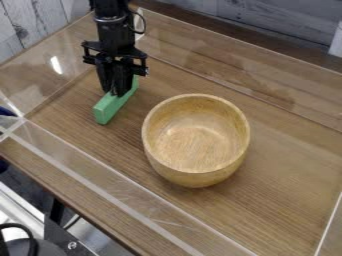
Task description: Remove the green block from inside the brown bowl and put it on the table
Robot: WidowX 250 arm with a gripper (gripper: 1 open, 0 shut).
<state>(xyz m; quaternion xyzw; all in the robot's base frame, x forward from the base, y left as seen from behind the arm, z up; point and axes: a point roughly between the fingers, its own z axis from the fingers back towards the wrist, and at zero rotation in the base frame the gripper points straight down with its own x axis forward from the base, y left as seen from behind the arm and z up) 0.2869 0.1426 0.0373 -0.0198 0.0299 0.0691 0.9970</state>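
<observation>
The green block (110, 104) lies on the table (267, 90) to the left of the brown bowl (197, 139), its near end on the wood. My black gripper (120, 88) comes straight down from above and is shut on the block's far end. The bowl's hollow holds nothing. Whether the block's far end rests on the table or is slightly lifted, I cannot tell.
Low clear acrylic walls (80, 160) edge the tabletop at the front and left. A white plank wall stands behind at the upper left. Bare wood stretches to the right of the bowl and behind it.
</observation>
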